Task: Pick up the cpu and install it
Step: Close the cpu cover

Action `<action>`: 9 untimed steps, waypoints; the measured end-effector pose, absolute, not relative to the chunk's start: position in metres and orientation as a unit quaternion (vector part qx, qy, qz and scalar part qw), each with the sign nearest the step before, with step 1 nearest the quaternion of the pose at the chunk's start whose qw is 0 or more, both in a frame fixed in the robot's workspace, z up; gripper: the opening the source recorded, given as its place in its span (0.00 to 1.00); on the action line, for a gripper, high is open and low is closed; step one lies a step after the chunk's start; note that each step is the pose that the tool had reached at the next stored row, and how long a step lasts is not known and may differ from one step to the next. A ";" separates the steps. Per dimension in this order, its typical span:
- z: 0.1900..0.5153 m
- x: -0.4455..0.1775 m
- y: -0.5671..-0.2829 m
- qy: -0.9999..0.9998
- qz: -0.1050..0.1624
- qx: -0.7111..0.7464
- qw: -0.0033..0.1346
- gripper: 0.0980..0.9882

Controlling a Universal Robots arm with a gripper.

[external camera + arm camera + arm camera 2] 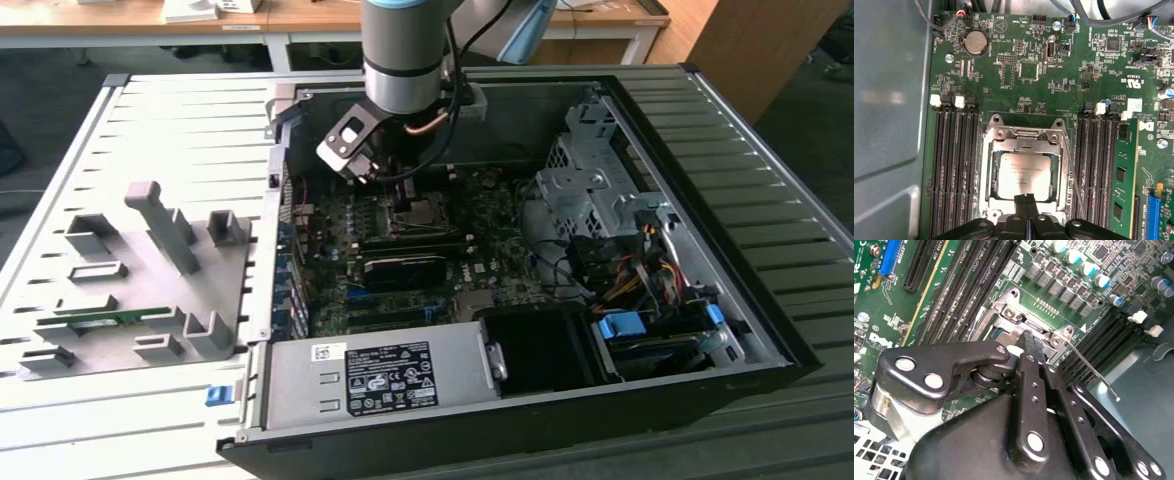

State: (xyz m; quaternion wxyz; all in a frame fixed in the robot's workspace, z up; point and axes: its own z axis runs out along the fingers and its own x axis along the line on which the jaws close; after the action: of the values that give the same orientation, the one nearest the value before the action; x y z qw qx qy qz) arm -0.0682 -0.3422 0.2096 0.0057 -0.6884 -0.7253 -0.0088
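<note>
The cpu (1023, 169), a flat square chip with a silver-grey top, lies flat inside the metal-framed socket (988, 165) on the green motherboard (1024, 75). My gripper (1025, 200) hovers right over the chip's near edge. Its two black fingers are pressed together and shut, with nothing between them. In the second wrist view the fingertips (1032, 342) point down at the socket frame (1014, 315). From the exterior view, the gripper (404, 192) hangs inside the open computer case, just above the socket (424, 210).
A thin wire lever (1074, 175) runs along the socket's side. Black memory slots (951, 170) flank the socket, and a green memory stick (1122, 175) stands in one. A power supply (387, 375), a drive cage (594, 185) and cables (627, 270) crowd the case. A grey fixture tray (134, 290) sits at the exterior view's left.
</note>
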 end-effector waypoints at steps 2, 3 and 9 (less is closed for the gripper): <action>0.210 -0.067 -0.342 -0.725 -0.009 -0.688 0.006 0.03; 0.210 -0.067 -0.342 -0.725 -0.009 -0.688 0.006 0.03; 0.210 -0.062 -0.342 -0.725 -0.009 -0.688 0.006 0.03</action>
State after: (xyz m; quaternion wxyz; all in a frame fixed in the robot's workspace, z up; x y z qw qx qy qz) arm -0.0618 -0.3422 0.2096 0.0057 -0.6885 -0.7252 -0.0086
